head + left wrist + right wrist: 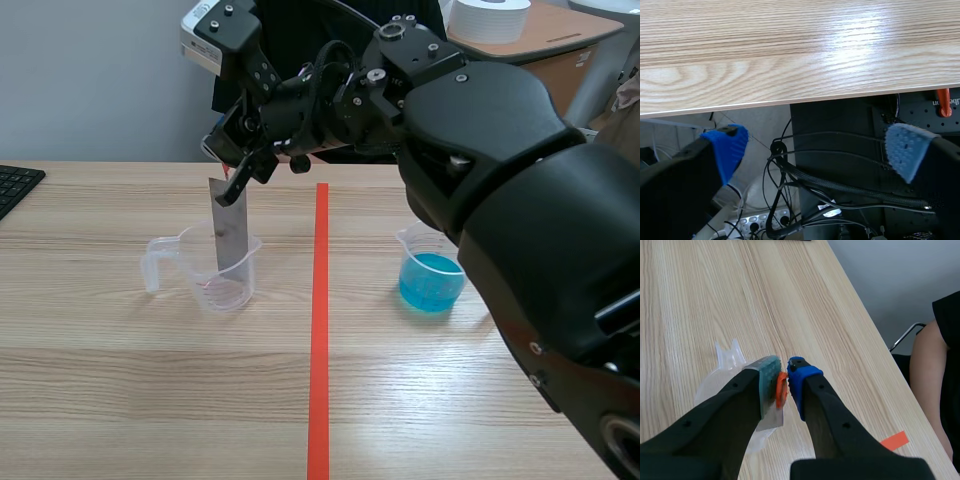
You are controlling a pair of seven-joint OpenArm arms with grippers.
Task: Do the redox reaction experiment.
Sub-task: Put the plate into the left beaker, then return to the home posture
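Right tool (pixel 238 180): pinched tight on the top of the metal strip (pixel 230 230).
Metal strip: stands almost straight up, with its low end inside the clear beaker (pixel 205 290), left of the red tape line (pixel 320 330).
Do it well: I think it should go down slowly and straight. A bump on the wall could tip the light beaker.
Clear beaker: maybe a little pink at the bottom; hard to tell.
Blue beaker (pixel 432 282): on the right, about half full of blue liquid.
Left tool (pixel 817 145): wide open, holding nothing, just off the near edge of the worktop (pixel 120 380).

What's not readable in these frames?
- Scene view: right arm hides part of the blue-liquid beaker.
- Right wrist view: right gripper covers most of the clear beaker; contents unclear.
- Between its pads, orange piece: too small to identify.
- Left gripper: absent from scene view.
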